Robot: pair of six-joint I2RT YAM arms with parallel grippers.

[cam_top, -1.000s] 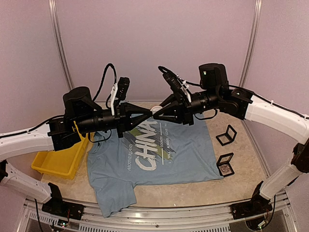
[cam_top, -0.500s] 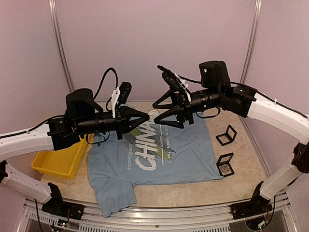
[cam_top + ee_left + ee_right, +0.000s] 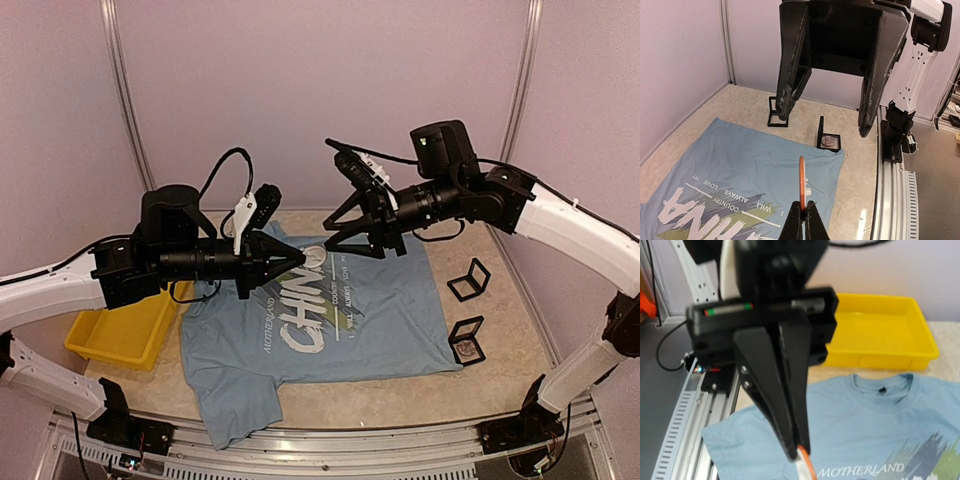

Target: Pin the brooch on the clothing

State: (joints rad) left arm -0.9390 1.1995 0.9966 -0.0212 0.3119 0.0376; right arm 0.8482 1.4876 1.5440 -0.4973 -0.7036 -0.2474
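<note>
None of the pinning is done yet, as far as I can judge. The clothing (image 3: 330,330) lies flat and print-up across the middle of the surface (image 3: 400,395), collar toward the left edge, and I see nothing fastened to it. Both arms hover above its chest, facing each other. My left fingers (image 3: 796,222) are pressed together on a thin orange-rimmed piece that I take to be the brooch (image 3: 801,182). It is held edge-on in the air over the shirt, clear of the fabric. My right fingers (image 3: 790,65) stand apart with nothing between them, just beyond the brooch. What is left, I reckon, is the whole fastening: bring the piece down to the cloth, then get its pin through and closed.

The yellow tray (image 3: 100,350) sits at the left edge of the surface, just beside the shirt's collar. The part I can see holds nothing, though my left arm hides some of it. Near the right edge are two small black cases. The further case (image 3: 468,280) stands upright and looks empty. The nearer case (image 3: 467,342) has its lid raised and holds a small round brownish thing (image 3: 829,141), too small for me to tell what it is.
</note>
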